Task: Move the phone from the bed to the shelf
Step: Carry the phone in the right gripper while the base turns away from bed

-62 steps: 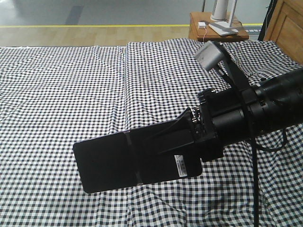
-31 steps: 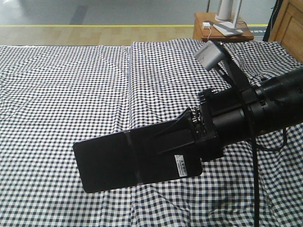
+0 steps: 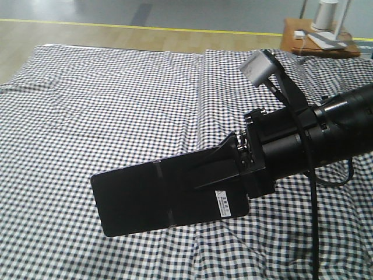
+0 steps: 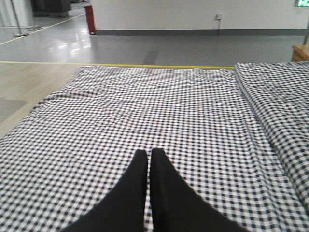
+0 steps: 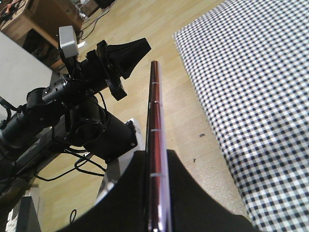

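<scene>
Clamping the phone [image 3: 157,195] by its sticker end in the right claw [image 3: 224,169], holding it clear above the bed [image 3: 116,105]. Showing the left claw [image 4: 148,162] pinched together, empty. Probably risking a slip, with so much length overhanging the grip during any swing. Running its long axis near level, pointing its free end toward the front view's left.

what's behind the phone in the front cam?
Only the bed, its checked cloth showing on all sides of the phone, which the right gripper holds. The patch of cloth straight behind the phone is covered, so anything lying there cannot be seen.
</scene>
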`<state>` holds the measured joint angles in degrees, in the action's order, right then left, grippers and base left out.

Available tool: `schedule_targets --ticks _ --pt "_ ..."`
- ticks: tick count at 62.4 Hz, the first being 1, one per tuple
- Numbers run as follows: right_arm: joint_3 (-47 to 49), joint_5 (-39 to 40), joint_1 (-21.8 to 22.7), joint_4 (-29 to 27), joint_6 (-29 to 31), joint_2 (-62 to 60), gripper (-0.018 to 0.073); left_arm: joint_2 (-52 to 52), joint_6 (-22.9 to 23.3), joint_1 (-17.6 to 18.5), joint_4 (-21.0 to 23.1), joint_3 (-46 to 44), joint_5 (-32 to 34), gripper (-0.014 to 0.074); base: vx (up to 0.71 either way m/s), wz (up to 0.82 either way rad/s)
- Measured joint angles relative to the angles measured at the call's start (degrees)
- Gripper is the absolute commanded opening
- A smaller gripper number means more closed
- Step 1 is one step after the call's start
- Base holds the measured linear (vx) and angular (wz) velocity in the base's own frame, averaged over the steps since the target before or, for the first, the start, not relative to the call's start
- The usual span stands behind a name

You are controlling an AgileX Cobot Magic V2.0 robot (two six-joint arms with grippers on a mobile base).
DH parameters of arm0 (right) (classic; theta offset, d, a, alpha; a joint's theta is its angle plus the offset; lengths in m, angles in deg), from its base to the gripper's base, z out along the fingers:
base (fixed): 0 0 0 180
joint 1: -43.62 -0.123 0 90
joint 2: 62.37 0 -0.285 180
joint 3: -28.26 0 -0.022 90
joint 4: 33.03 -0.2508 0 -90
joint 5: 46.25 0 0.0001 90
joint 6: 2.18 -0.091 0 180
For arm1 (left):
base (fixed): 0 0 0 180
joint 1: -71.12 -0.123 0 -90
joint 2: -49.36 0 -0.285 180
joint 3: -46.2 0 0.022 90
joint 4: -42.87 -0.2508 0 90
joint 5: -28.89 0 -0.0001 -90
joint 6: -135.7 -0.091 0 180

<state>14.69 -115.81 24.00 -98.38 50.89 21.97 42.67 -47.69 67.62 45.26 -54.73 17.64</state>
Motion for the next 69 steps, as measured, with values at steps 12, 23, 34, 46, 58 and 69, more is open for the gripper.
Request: schedule_targets --ticks 12,23,34,46,58,69 --pt "0.0 0.0 0.0 0.0 0.0 0.0 -0.0002 0.0 0.0 0.0 0.0 0.0 0.0 0.0001 -0.09 0.36" --pt "0.0 0.0 0.0 0.0 0.0 0.0 -0.0002 0.0 0.0 0.0 0.0 0.0 0.0 0.0001 -0.10 0.38" --pt "0.0 0.0 0.0 0.0 0.0 0.0 -0.0002 0.0 0.0 0.0 0.0 0.0 0.0 0.0001 -0.11 0.41" --pt "0.0 0.0 0.0 0.0 0.0 0.0 -0.0002 0.0 0.0 0.0 0.0 0.0 0.0 0.0001 -0.12 0.45" --pt "0.0 0.0 0.0 0.0 0.0 0.0 -0.0002 0.0 0.0 0.0 0.0 0.0 0.0 0.0001 -0.12 0.46" --pt "0.0 0.0 0.0 0.0 0.0 0.0 -0.0002 0.0 0.0 0.0 0.0 0.0 0.0 0.0001 -0.11 0.45"
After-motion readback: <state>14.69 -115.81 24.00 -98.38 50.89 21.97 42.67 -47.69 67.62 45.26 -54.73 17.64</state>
